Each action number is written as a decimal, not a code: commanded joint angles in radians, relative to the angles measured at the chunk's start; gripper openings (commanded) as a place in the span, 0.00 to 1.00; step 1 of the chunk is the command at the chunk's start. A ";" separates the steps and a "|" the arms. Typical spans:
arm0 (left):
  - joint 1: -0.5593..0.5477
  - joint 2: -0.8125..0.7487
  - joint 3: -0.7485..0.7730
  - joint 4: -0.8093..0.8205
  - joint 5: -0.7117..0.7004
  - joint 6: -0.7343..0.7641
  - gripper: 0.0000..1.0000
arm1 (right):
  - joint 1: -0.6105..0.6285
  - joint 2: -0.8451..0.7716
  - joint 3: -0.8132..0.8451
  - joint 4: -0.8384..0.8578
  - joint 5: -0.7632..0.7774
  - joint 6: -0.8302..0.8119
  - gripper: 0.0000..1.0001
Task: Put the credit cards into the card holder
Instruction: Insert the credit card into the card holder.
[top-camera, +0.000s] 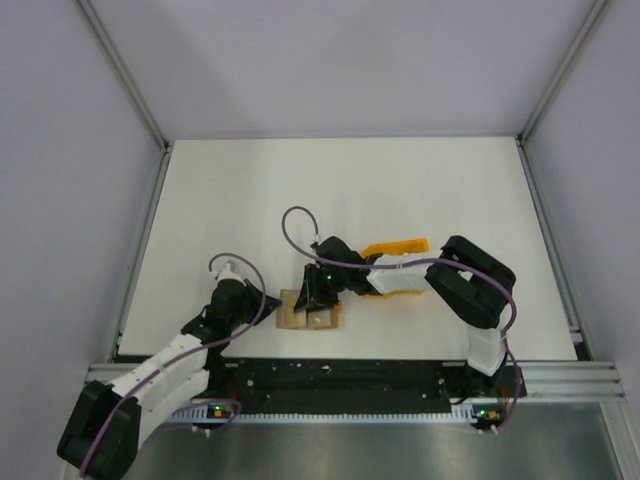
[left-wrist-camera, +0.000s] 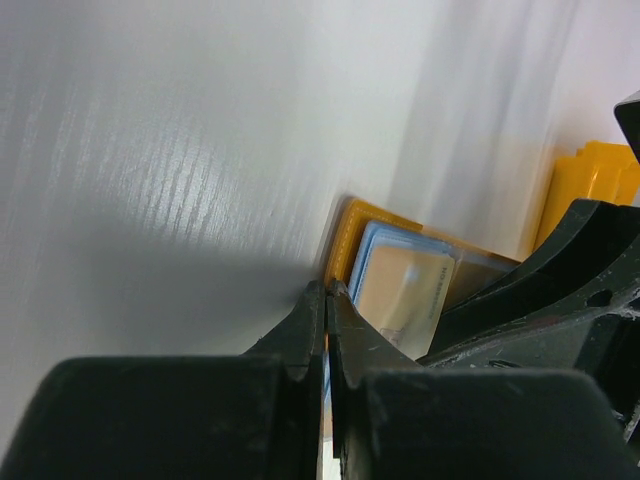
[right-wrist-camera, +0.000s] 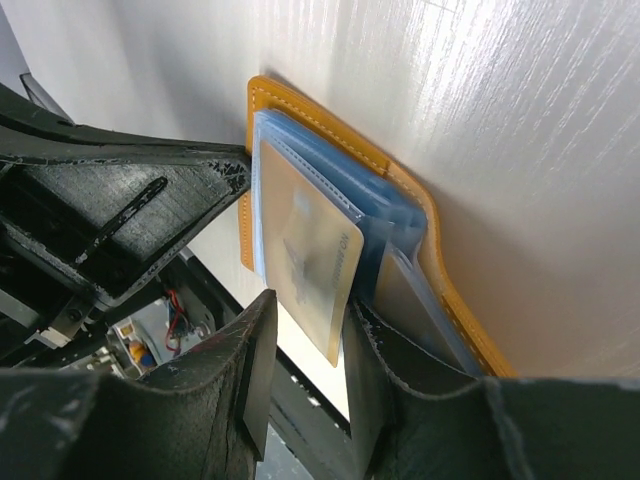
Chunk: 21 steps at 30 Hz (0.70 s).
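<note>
On my feed the card holder (right-wrist-camera: 320, 120) is orange with paler yellow stitching along its rim, and its sleeves (right-wrist-camera: 385, 205) are translucent pale blue. The card (right-wrist-camera: 310, 250) at the centre of the right wrist view looks tan with faint whitish print. The left gripper (left-wrist-camera: 327, 300) and right gripper (right-wrist-camera: 312, 305) are matt black. The table (top-camera: 400, 180) is white and finely streaked, the cable (top-camera: 290, 230) purple.
</note>
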 joint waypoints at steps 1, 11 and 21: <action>-0.014 -0.007 -0.036 0.024 0.009 -0.016 0.00 | 0.026 0.037 0.069 0.026 -0.054 0.006 0.32; -0.017 -0.039 -0.042 0.012 -0.006 -0.033 0.00 | 0.007 0.074 0.109 -0.055 -0.016 -0.034 0.32; -0.018 -0.093 -0.047 -0.032 -0.040 -0.049 0.00 | -0.060 -0.033 0.076 -0.155 0.076 -0.118 0.33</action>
